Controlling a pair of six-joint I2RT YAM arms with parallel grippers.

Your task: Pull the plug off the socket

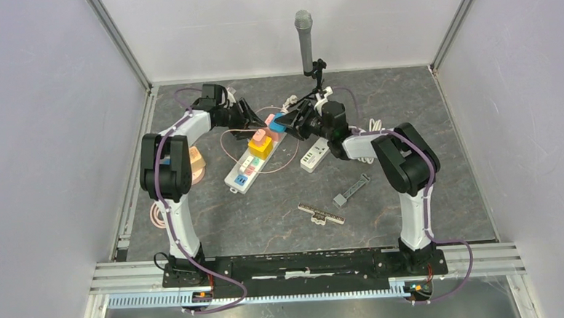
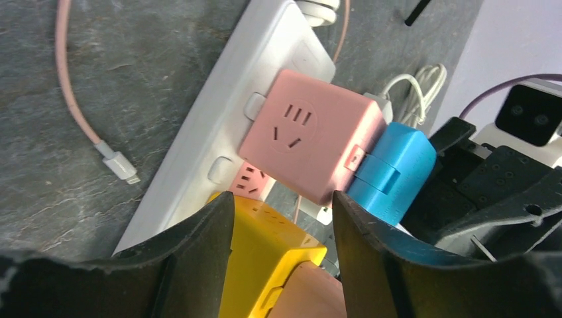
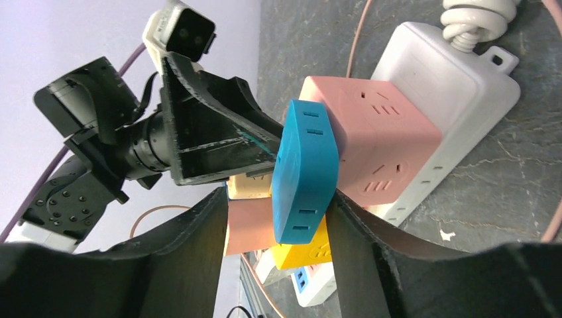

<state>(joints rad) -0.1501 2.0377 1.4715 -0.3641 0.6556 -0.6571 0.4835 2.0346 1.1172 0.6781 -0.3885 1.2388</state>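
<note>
step: pre-grasp, plug not yet pulled | right jaws: part-open, blue plug (image 3: 305, 172) between them, seated in pink adapter (image 3: 384, 139) on power strip (image 3: 457, 73) | left jaws: spread astride yellow adapter (image 2: 265, 252), grip unclear | next: clamp plug, pull straight out with strip braced

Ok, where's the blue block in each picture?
Top external: blue block, upper middle, beside the pink cube.
Left wrist: right of centre, against the pink cube's right side.
Right wrist: centre, in front of the pink cube.
Shared landmark: the pink cube on the white power strip.
</note>
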